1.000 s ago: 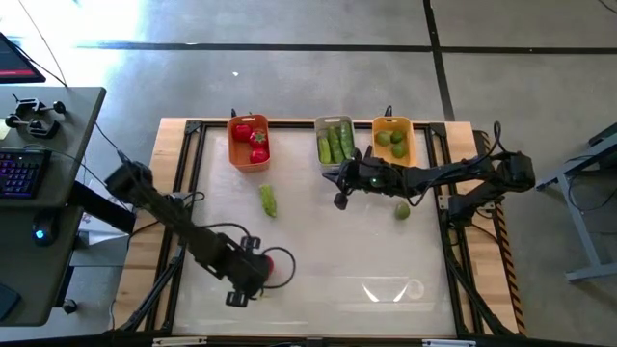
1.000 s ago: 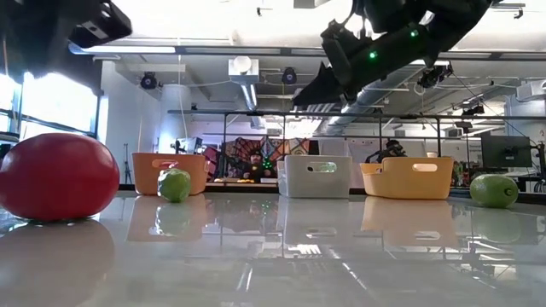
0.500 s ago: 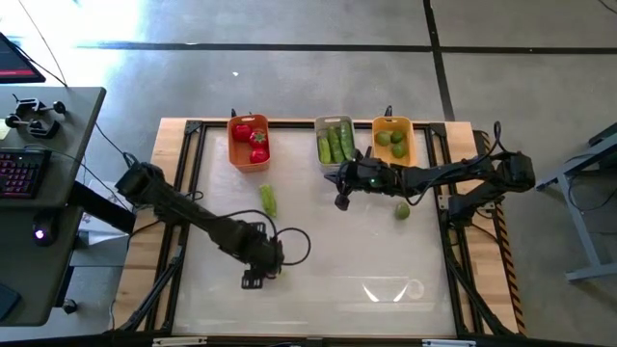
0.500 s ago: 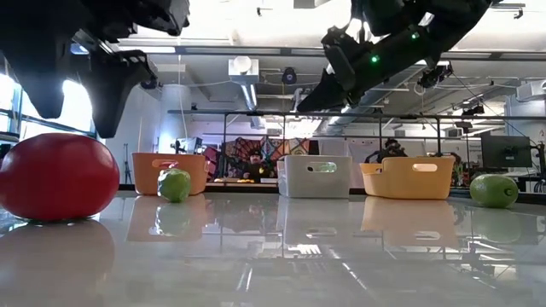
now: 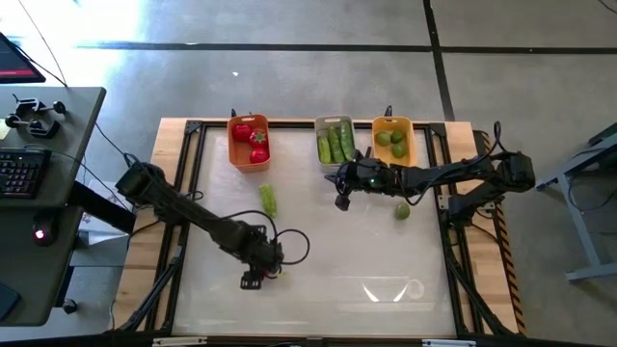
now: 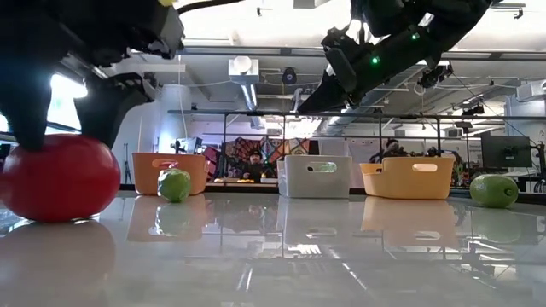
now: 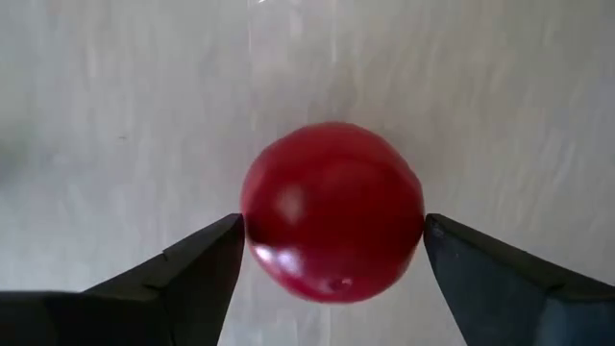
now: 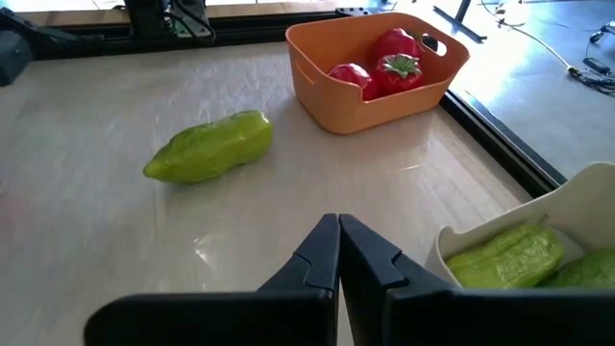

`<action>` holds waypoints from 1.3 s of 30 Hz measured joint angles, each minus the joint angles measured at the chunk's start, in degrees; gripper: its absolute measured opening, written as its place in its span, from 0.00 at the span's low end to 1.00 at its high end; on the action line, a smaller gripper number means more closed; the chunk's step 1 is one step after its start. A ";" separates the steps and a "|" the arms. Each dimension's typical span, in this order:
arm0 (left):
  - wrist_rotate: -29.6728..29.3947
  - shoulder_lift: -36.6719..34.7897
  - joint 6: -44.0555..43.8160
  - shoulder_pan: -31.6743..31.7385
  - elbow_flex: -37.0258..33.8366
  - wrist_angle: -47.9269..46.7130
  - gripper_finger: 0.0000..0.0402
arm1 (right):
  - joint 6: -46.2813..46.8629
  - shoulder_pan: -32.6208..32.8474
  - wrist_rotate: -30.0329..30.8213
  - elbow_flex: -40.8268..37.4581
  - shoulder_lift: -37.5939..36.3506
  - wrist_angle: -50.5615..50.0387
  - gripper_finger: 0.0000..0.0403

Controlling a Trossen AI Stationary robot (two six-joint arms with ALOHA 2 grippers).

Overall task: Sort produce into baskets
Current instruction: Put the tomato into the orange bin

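The left gripper (image 7: 332, 252) straddles a smooth, glossy round tomato (image 7: 332, 224) on the pale bench (image 5: 337, 260), its jaws wide and seemingly just shy of touching the fruit. The right gripper (image 8: 338, 252) hovers near the pale grey basket (image 5: 334, 123), jaws pressed together and holding nothing.

Tomato (image 7: 332, 212) between left end effector (image 7: 332, 252) fingers

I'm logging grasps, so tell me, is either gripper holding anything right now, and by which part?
Nothing is held yet. The left gripper is open, its fingers either side of the tomato on the table. The right gripper is shut and empty.
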 joint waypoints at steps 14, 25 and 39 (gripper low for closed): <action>-1.99 -0.04 0.55 -1.39 -0.31 2.53 0.65 | 0.17 0.00 0.00 0.00 0.02 0.00 0.00; -2.44 -3.30 1.55 1.81 -0.29 -0.72 0.49 | 0.19 0.00 0.00 0.04 0.02 -0.42 0.00; -5.56 -18.94 -1.49 11.88 -0.29 -5.40 0.36 | 0.20 -0.02 0.01 0.07 0.02 -1.26 0.00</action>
